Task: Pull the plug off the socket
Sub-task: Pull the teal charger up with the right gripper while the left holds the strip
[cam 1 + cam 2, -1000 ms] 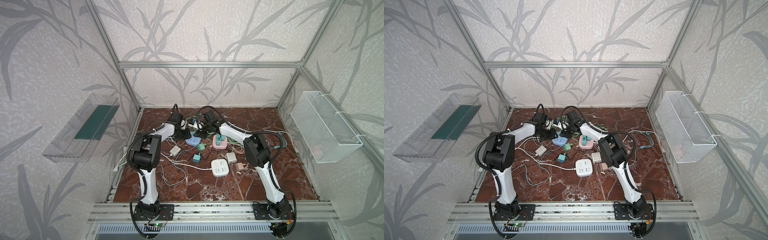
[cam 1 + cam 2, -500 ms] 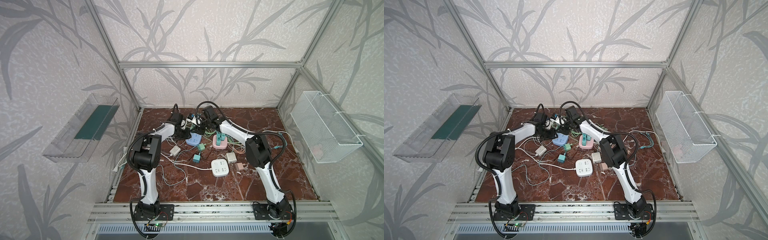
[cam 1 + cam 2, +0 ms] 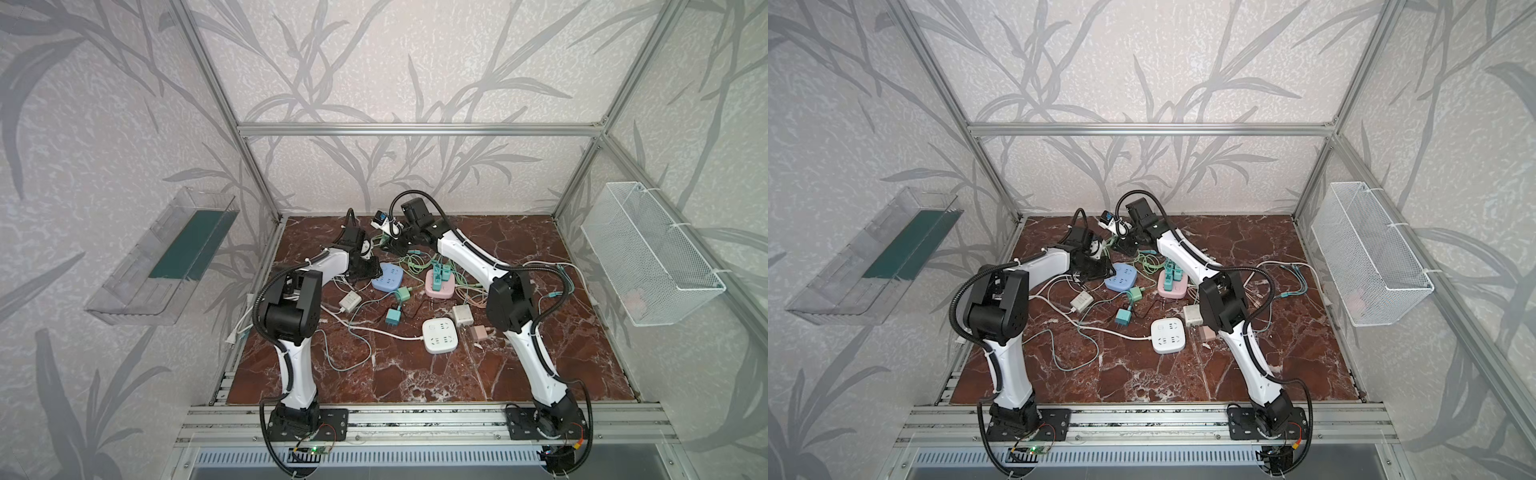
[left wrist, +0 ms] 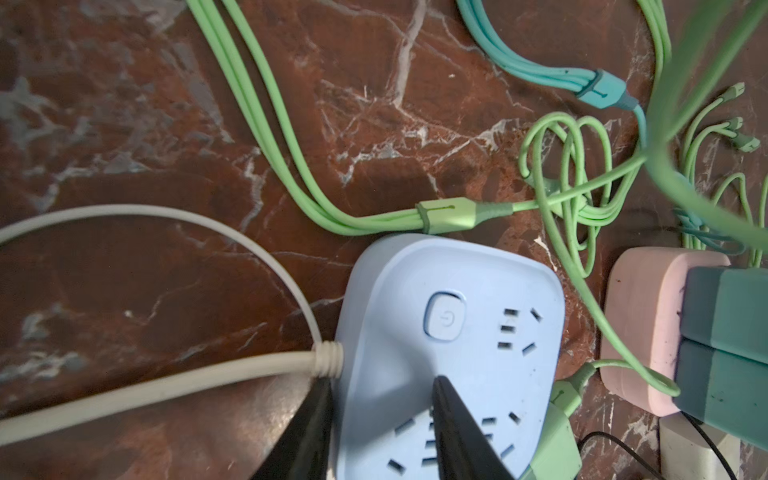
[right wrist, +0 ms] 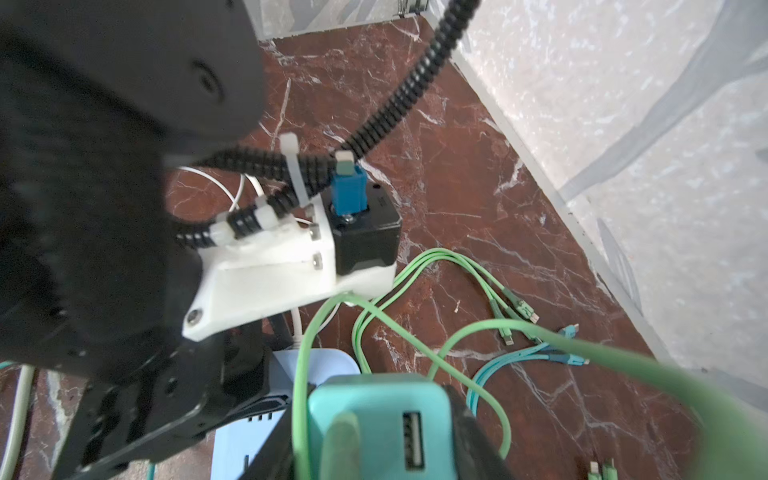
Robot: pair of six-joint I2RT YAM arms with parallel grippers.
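Note:
The blue socket (image 3: 388,277) (image 4: 457,316) lies flat on the marble floor, its slots bare. My left gripper (image 3: 368,272) (image 4: 384,380) is shut on the socket's edge beside the white cord (image 4: 166,386), with one finger on the top face and one against the side. My right gripper (image 3: 390,246) (image 5: 376,440) hovers above and behind the socket. It is shut on a teal plug (image 5: 365,407) with a USB port. The plug is clear of the socket (image 5: 324,361). A green cable (image 5: 415,328) trails from the plug.
A pink socket (image 3: 438,286) holding teal plugs lies to the right of the blue one. A white socket (image 3: 440,334), loose chargers (image 3: 392,316) and tangled green and teal cables (image 4: 561,174) cover the floor's middle. A wire basket (image 3: 648,257) and a clear tray (image 3: 166,257) hang on the side walls.
My right gripper has risen and drawn back with the teal plug, away from the blue socket. The left gripper has stayed on the socket.

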